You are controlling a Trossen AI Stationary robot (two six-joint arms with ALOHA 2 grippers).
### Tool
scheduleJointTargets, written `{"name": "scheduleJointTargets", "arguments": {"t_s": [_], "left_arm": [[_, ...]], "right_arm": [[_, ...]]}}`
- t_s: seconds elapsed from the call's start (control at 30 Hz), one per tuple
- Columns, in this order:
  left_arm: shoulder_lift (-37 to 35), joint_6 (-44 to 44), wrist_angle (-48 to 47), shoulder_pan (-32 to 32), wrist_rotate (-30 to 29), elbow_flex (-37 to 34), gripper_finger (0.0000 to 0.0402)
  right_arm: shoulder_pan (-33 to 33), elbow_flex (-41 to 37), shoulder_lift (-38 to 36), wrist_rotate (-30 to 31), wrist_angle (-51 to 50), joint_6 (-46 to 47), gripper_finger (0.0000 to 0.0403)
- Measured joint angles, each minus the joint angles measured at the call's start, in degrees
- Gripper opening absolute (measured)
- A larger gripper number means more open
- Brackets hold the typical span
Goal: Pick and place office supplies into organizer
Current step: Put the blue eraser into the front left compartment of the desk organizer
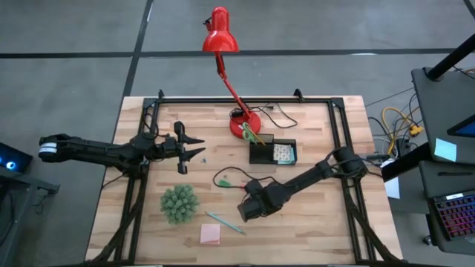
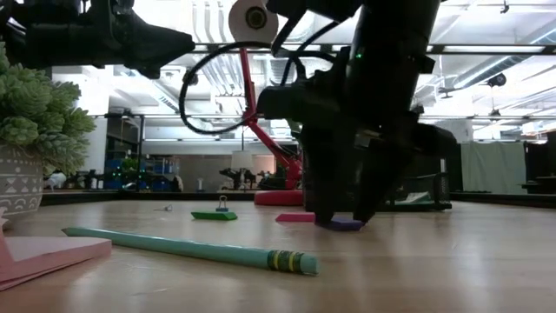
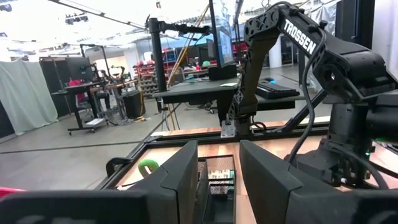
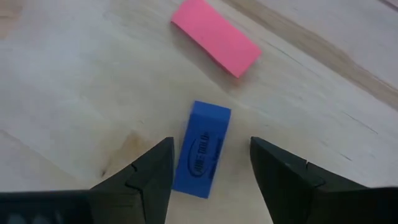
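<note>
Black organizer (image 1: 272, 153) holds scissors (image 1: 251, 136) and sticky notes (image 1: 283, 153); right claw (image 4: 211, 163) spread around blue eraser (image 4: 201, 149); left claw (image 1: 194, 144) apart.

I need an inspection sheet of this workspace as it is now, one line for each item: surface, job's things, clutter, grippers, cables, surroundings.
Surface: wooden table inside a black frame.
Job's things: black organizer near the lamp base, a sticky-note pad in one compartment; blue eraser and pink eraser loose on the wood; teal pencil; pink sticky-note pad; green-handled scissors.
Clutter: potted green succulent; red desk lamp.
Grippers: right gripper low over the blue eraser, jaws open either side of it; left gripper raised, holding nothing.
Cables: lamp cord on the table; yellow cables off the table's right edge.
Surroundings: laptop, workshop desks.
</note>
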Motion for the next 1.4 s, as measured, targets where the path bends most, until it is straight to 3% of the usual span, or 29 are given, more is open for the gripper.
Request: {"name": "scheduleJointTargets", "arguments": {"t_s": [0.8, 1.23, 1.4], "left_arm": [[0.00, 0.04, 0.00, -0.02, 0.00, 0.00, 0.0107], [0.00, 0.04, -0.40, -0.02, 0.00, 0.00, 0.0107], [0.00, 0.04, -0.37, -0.02, 0.00, 0.00, 0.0107]], "right_arm": [[0.57, 0.15, 1.25, -2.72, 1.42, -0.87, 0.0197], [0.50, 0.06, 1.23, -6.99, 0.52, -3.36, 0.0077], [0.52, 0.06, 1.20, -7.94, 0.35, -3.52, 0.0057]]}}
